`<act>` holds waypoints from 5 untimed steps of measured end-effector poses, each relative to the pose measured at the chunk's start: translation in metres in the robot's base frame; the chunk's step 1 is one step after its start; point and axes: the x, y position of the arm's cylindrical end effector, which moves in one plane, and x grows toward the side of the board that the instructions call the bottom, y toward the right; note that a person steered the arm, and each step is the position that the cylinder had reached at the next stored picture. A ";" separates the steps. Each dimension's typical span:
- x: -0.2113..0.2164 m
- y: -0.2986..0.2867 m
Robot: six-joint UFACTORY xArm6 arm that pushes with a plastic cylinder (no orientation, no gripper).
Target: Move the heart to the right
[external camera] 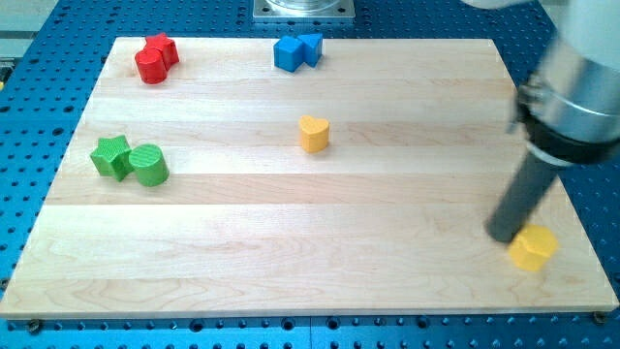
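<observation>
A yellow heart block (313, 133) lies near the middle of the wooden board (291, 242), a little above centre. My tip (504, 235) is far to the heart's right, near the board's bottom right corner. It touches or nearly touches the left side of a yellow block (533, 248), whose shape looks roughly hexagonal.
A red star and a red cylinder (155, 58) sit together at the top left. Two blue blocks (296, 51) sit together at the top centre. A green star (111, 156) and a green cylinder (149, 165) sit at the left edge.
</observation>
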 end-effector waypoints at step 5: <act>-0.113 -0.278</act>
